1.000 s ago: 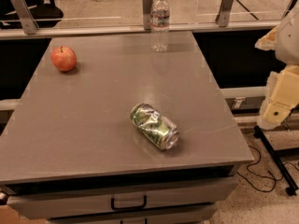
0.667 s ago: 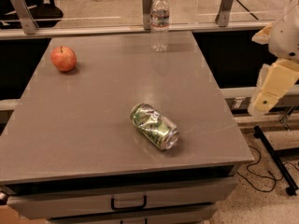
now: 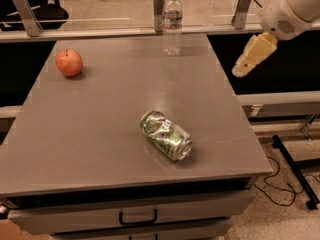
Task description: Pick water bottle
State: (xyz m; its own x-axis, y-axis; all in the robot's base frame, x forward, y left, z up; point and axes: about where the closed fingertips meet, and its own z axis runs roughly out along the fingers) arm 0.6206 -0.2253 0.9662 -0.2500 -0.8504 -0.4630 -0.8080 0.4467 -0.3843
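Observation:
The water bottle, clear plastic with a white cap and a pale label band, stands upright at the far edge of the grey table, near the middle. My gripper, cream-coloured, hangs in the air off the table's right side, well to the right of the bottle and a little nearer to me. It holds nothing that I can see.
A dented green-and-silver can lies on its side near the table's front right. A red apple sits at the far left. A glass rail with metal posts runs behind the bottle. A drawer handle is below the front edge.
My arm and gripper have moved toward the far side along the table's right edge. The bottle, can and apple have not moved.

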